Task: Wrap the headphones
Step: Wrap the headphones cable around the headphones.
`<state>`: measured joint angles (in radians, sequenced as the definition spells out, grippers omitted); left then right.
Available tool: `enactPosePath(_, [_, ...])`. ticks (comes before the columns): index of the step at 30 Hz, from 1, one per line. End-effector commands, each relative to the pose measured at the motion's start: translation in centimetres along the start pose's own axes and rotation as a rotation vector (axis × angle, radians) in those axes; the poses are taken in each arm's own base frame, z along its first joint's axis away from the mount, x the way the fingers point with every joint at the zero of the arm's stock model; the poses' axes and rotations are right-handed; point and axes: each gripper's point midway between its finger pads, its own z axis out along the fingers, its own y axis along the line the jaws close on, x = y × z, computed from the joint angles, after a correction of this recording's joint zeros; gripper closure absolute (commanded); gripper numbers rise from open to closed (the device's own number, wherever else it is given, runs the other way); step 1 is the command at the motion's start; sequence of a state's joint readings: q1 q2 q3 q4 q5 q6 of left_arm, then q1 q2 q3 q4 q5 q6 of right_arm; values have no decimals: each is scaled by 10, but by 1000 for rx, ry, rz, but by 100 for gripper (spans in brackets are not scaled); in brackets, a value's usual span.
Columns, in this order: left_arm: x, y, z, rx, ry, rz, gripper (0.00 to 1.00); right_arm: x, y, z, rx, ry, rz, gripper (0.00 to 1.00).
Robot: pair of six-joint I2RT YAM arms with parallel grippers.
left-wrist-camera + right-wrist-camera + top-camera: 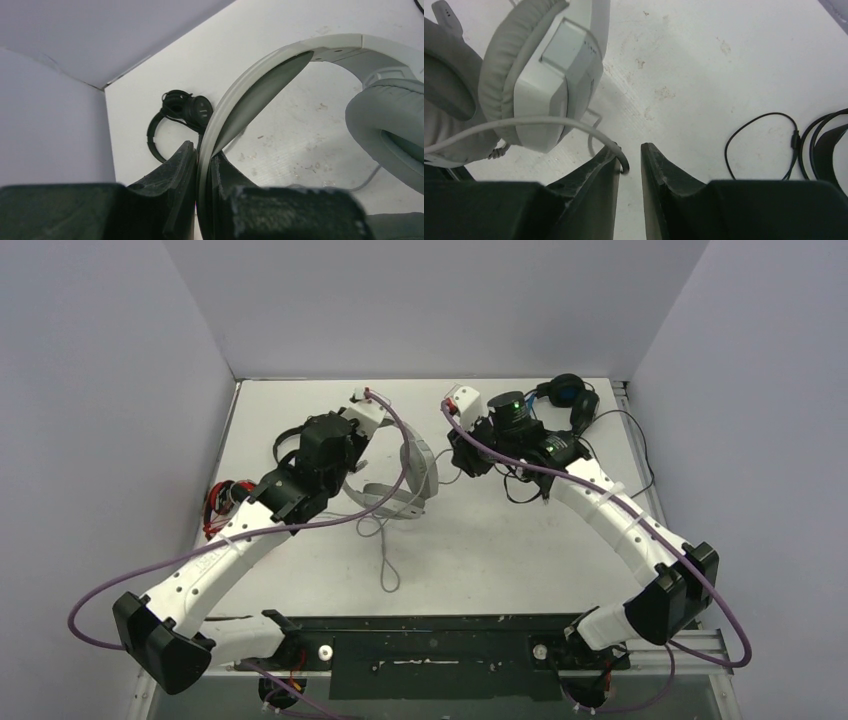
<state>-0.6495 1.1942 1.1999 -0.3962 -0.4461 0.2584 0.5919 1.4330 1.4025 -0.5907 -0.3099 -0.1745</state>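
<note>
While your left gripper (204,152) was clamped on the headband (280,65) of the white headset (405,480), holding it up on edge near the middle of the overhead view, your right gripper (629,150) had its jaws narrowly apart and gripped nothing. The white cable (524,121) ran past the ear cup (554,75) at the upper left of the right wrist view and hooked over one fingertip, touching it but not pinched. Overhead, its slack trailed in a loose loop toward the lower middle of the frame.

I judged you were winding this headset's cable, with most of it yet to go. The blue headset (570,400) lay at the upper right with its cable spread loose. The red headset (222,502) sat at the left edge and the black headset (182,112) behind the left gripper.

Your next move called for centring the cable in the gap, pinching it firmly, then carrying it taut around the headset while the left held steady. So thin a cable could slip off a fingertip.
</note>
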Motion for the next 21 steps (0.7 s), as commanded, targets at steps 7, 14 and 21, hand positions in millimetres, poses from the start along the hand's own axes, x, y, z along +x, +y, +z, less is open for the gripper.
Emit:
enactPosePath(7, [-41, 6, -13, -2, -121, 16, 100, -19, -8, -14, 34, -52, 40, 94])
enactPosePath(14, [-33, -7, -13, 55, -90, -9, 100, -39, -8, -17, 26, -193, -30, 100])
enactPosePath(21, [-7, -21, 7, 67, 42, 13, 100, -64, -5, -36, 13, -310, -85, 100])
